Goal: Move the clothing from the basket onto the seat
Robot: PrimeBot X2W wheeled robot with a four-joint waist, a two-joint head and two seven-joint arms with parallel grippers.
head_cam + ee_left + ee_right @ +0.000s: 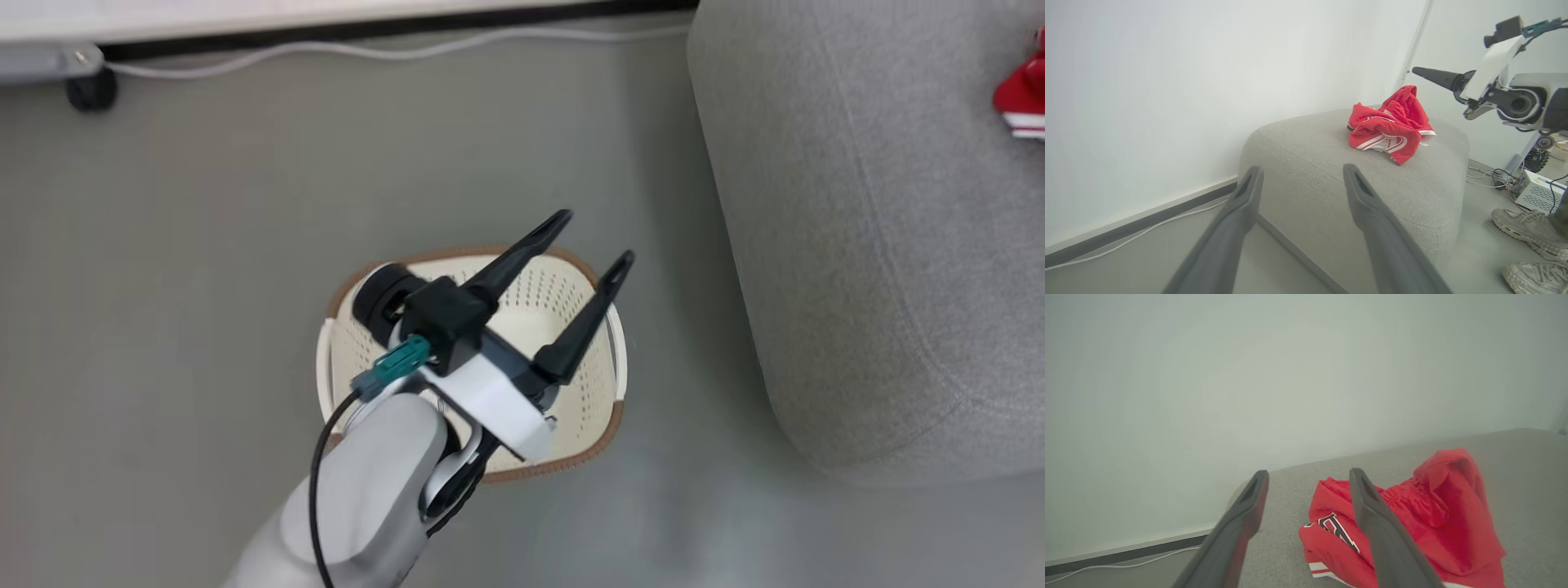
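Red clothing (1437,526) beyond right claw (1307,473) (spread)

Bright, even light; fingers (1235,531) blurred.

Left tool (595,236) overhangs the basket (545,287); sofa (857,245) top free beside the clothing (1390,124).

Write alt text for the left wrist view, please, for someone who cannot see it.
Crumpled red clothing lies on the grey seat by a white wall. The open left pincer points toward the seat; the right pincer hangs near the clothing, with a person's shoes at lower right.
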